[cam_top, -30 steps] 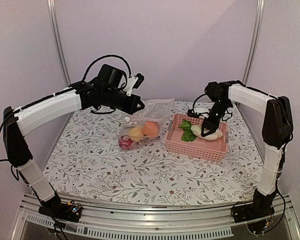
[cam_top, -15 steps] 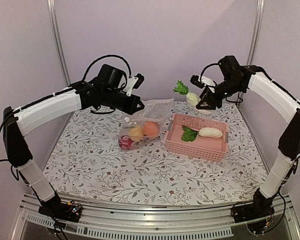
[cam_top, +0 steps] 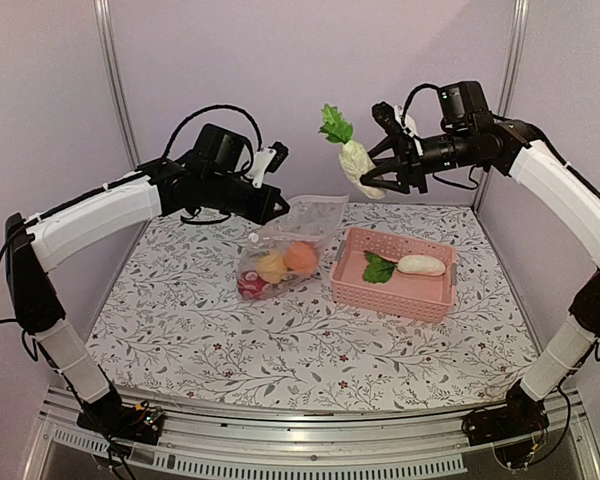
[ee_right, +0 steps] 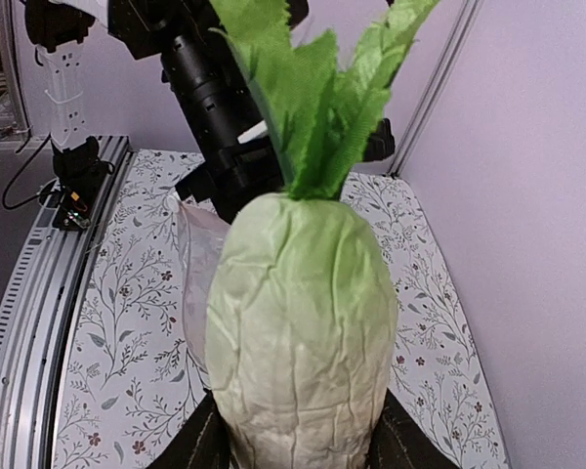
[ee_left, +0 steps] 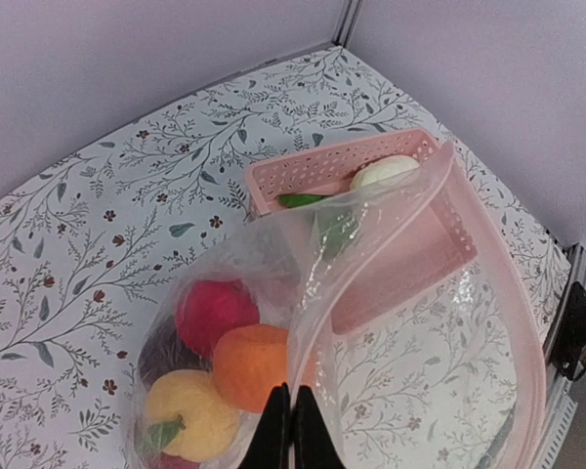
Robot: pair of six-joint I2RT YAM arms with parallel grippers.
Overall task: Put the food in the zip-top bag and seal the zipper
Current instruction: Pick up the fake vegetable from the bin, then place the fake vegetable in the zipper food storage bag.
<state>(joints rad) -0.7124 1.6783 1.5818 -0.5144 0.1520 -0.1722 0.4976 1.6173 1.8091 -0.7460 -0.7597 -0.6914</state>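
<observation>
From the overhead camera, my right gripper (cam_top: 378,168) is clamped on a pale green leafy vegetable (cam_top: 352,155) and holds it high over the far edge of the desk. Its long axis is slanted, with the leaves pointing up and away from the fingers towards the left arm. The zip-top bag (cam_top: 292,243) lies mid-desk towards the far edge, below that vegetable and to its left. My left gripper (cam_top: 278,207) pinches the bag's upper lip and holds it up. The pink basket (cam_top: 392,292) sits nearer the right edge, just beside the bag, with a white oblong (cam_top: 420,265) and a green leaf (cam_top: 377,268) inside.

On the left wrist camera the jaws are closed tight on one lip of the bag. The mouth gapes away from me towards the basket's rim (ee_left: 313,174), and the zipper (ee_left: 516,303) curves round the opening's far side, unsealed. A red ball (ee_left: 215,311), an orange piece (ee_left: 254,362) and a yellow piece (ee_left: 190,415) are already in the bag.

On the right wrist camera the vegetable fills the frame, gripped at its base, leaves leading. The bag's lifted lip (ee_right: 197,259) shows beyond it, under the left arm (ee_right: 215,93). I judge the right arm must bring the vegetable down leaf-first and in line with that opening.
</observation>
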